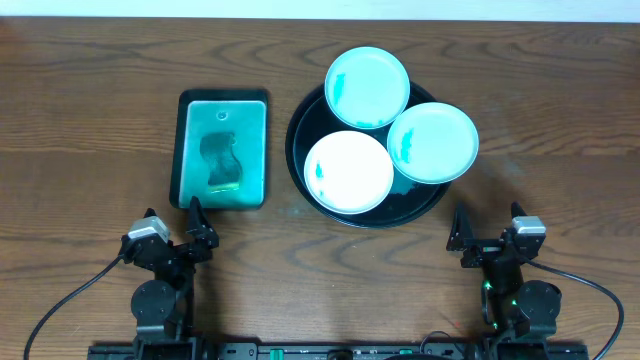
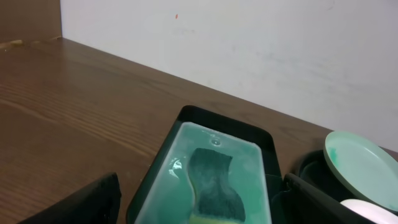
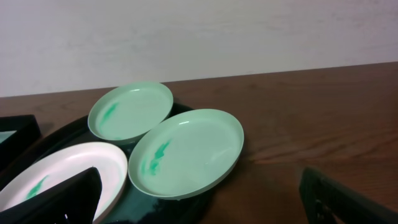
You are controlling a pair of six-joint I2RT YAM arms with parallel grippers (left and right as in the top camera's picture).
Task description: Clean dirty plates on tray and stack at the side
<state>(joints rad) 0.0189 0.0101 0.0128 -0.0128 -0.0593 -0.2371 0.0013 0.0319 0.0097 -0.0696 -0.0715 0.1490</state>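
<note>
Crouching: left fingers (image 2: 81,202), right fingers (image 3: 68,199) spread

In my left wrist view, the sponge (image 2: 214,183) and the near end of its teal tray (image 2: 239,163) run off the bottom edge. In my right wrist view, the nearest plate (image 3: 56,171) is cut by the frame and partly hidden behind a dark finger (image 3: 68,199). Overhead, the dirty plates (image 1: 367,88) cover most of the black pan (image 1: 415,200).

On the desk (image 1: 90,120) the tray (image 1: 297,140) sat right of centre. On it lay the back plate (image 1: 367,88) and the right plate (image 1: 432,141), both overhanging its rim, and the front plate (image 1: 348,171), inside. Just left of the tray stood a rectangular tray (image 1: 184,150) holding a sponge (image 1: 224,160).
</note>
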